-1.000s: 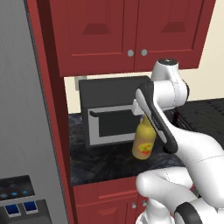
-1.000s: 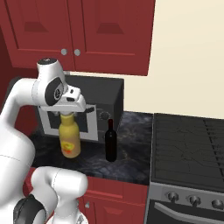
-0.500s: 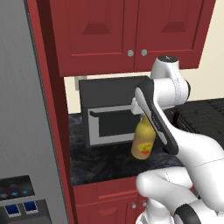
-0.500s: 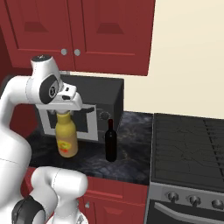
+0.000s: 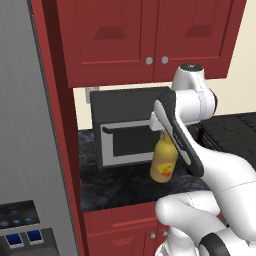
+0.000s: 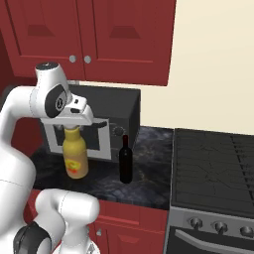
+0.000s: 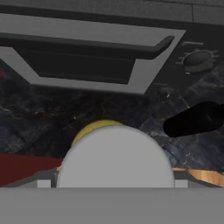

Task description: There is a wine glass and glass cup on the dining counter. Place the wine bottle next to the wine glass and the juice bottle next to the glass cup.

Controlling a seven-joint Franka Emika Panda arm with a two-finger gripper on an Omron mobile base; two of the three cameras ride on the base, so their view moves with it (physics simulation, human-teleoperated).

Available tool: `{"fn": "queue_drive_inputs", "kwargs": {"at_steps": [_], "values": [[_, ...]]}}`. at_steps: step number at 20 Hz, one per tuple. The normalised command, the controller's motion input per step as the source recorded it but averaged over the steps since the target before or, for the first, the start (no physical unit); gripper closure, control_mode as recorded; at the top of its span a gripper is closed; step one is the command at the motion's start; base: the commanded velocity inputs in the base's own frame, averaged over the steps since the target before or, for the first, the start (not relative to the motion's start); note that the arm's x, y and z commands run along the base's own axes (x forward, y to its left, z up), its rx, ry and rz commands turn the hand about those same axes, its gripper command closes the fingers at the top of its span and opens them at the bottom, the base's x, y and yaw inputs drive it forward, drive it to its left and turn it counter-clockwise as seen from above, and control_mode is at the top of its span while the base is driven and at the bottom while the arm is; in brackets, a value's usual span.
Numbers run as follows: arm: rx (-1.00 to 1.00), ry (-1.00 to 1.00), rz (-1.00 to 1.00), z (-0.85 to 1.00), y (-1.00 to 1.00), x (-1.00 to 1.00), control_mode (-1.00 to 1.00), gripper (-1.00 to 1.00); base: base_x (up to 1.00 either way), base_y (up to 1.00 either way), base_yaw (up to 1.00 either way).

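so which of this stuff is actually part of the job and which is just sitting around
Part of the job:
juice bottle, under the gripper
wine bottle, standing beside it on the counter

Just sitting around:
microwave
stove
red cabinets
fridge

Microwave (image 6: 114, 124) crowds behind; wine bottle (image 6: 126, 159) stands right; counter front (image 6: 94, 184) open.

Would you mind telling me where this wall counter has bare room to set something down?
Bare marble lies on the counter between the wine bottle and the stove, and along the front edge. It is crowded between the microwave, the juice bottle and the hand.
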Motion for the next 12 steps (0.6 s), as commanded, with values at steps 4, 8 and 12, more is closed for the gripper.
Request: {"fn": "queue_drive_inputs", "kwargs": {"at_steps": [4, 8, 12], "values": [[0.00, 0.00, 0.00, 0.00, 0.00, 0.00, 1.00, 1.00, -0.23, 0.04, 0.00], [0.00, 0.00, 0.00, 0.00, 0.00, 0.00, 1.00, 1.00, -0.42, 0.18, 0.00], [0.00, 0.00, 0.00, 0.00, 0.00, 0.00, 1.00, 1.00, -0.52, 0.23, 0.00]]}}
